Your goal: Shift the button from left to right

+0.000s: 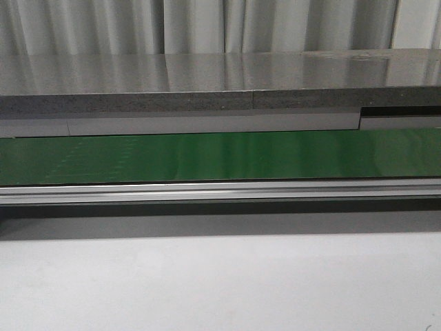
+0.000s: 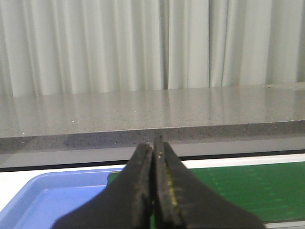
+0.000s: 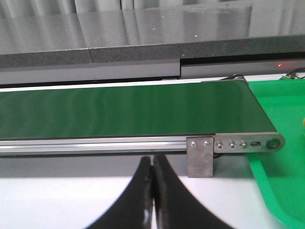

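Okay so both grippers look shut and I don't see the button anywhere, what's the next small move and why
Probably open the left gripper and tip it down toward the blue tray. Its fingers are pressed together with nothing between them, the button shows in no view, and the green belt is bare. The right gripper is likewise shut, near the green tray.

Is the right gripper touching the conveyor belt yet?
Apart. The right wrist view shows the right gripper shut, with the silver metal rail showing between its tips and the green belt.
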Action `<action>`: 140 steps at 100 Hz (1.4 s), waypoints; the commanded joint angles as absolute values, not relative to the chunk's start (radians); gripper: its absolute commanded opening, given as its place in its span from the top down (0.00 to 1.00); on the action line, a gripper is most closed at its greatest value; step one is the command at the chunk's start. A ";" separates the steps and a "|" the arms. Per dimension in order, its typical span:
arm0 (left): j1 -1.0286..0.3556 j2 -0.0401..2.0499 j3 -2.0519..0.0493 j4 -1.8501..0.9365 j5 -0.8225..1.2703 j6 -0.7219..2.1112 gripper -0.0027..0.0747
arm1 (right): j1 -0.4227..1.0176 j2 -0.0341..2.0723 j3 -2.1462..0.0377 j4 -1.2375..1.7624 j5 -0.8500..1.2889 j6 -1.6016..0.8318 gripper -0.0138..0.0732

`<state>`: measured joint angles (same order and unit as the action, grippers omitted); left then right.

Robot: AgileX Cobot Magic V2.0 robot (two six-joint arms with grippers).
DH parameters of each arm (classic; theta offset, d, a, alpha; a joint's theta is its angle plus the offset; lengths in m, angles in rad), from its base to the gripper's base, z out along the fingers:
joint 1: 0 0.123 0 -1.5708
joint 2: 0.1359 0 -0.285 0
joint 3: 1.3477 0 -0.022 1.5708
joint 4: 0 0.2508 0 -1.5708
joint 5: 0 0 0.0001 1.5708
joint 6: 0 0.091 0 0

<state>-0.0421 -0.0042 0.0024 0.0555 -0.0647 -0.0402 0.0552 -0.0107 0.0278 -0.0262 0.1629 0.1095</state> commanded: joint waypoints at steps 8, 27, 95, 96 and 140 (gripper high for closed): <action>-0.039 -0.035 0.047 0.070 -0.141 -0.066 0.99 | 0.049 -0.031 0.010 -0.037 0.079 0.108 0.92; -0.039 -0.035 0.047 0.053 -0.136 -0.066 0.99 | 0.049 -0.031 0.010 -0.037 0.079 0.108 0.92; -0.039 -0.035 0.047 0.034 -0.086 -0.066 0.99 | 0.049 -0.031 0.010 -0.037 0.079 0.108 0.92; -0.039 -0.035 0.047 0.034 -0.086 -0.066 0.99 | 0.049 -0.031 0.010 -0.037 0.079 0.108 0.92; -0.039 -0.035 0.047 0.034 -0.086 -0.066 0.99 | 0.049 -0.031 0.010 -0.037 0.079 0.108 0.92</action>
<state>-0.0421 -0.0042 0.0024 0.0439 -0.0117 -0.0529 0.0552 -0.0107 0.0278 -0.0262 0.1629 0.1092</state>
